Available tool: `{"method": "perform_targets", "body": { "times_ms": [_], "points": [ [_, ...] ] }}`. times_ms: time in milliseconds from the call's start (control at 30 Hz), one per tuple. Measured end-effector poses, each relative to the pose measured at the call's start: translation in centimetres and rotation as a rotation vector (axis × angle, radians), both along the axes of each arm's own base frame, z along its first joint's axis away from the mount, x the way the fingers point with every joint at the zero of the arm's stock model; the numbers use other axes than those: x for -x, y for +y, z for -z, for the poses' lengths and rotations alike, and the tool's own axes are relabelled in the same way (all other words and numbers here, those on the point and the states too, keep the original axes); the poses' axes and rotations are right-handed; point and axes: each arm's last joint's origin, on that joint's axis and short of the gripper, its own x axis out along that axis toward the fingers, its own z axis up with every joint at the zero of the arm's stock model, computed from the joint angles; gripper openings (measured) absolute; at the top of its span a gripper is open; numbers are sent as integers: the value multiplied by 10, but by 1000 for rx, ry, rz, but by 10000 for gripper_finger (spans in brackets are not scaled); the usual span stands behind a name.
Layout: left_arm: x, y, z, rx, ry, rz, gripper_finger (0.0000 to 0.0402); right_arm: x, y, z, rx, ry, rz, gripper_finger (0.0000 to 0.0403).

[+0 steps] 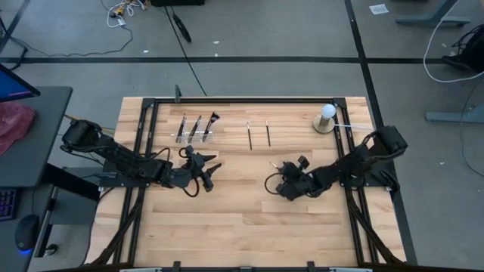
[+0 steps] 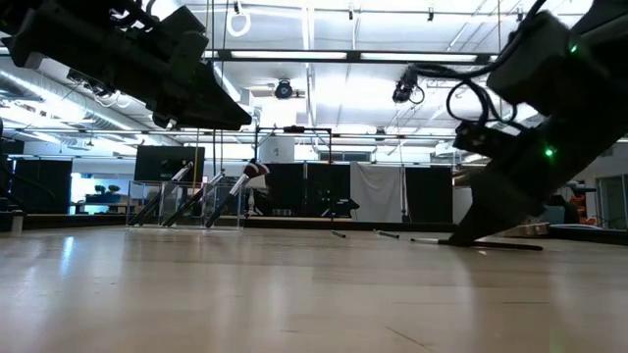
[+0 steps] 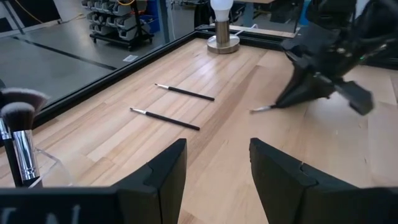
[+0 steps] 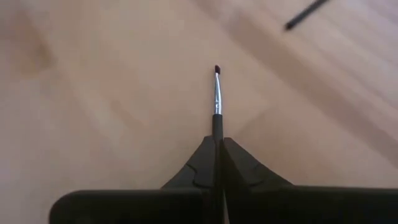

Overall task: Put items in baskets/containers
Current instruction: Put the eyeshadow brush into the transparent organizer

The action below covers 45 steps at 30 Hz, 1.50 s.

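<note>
Nearby, two brushes (image 1: 258, 134) lie beside a lamp (image 1: 326, 117).

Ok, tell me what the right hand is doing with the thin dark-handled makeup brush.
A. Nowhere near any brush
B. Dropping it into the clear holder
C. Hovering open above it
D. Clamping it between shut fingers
D: in the right wrist view the right hand is shut on the thin dark-handled makeup brush, its tuft pointing forward over the bare wooden table.

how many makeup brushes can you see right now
6: three standing in the clear holder, at and; two loose on the table at and; one pinched in the right tool. Others may be hidden.
</note>
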Motion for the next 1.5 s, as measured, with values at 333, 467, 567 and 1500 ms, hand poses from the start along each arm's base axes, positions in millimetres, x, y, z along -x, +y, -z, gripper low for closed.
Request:
{"method": "perform_targets", "body": {
  "times_ms": [333, 467, 567, 1500],
  "points": [
    [0, 0, 0, -6, 4, 3, 177, -14, 15, -11, -42, -80, -239, 11],
    [0, -1, 0, -18, 22, 39, 177, -24, 20, -15, -15, -172, -321, 11],
    [-1, -3, 0, -20, 32, 97, 177, -30, 22, -18, 12, -223, -360, 11],
    [-51, -46, -13, -187, -388, 690, 177, -53, 40, -80, 124, -864, -795, 11]
  ]
}}
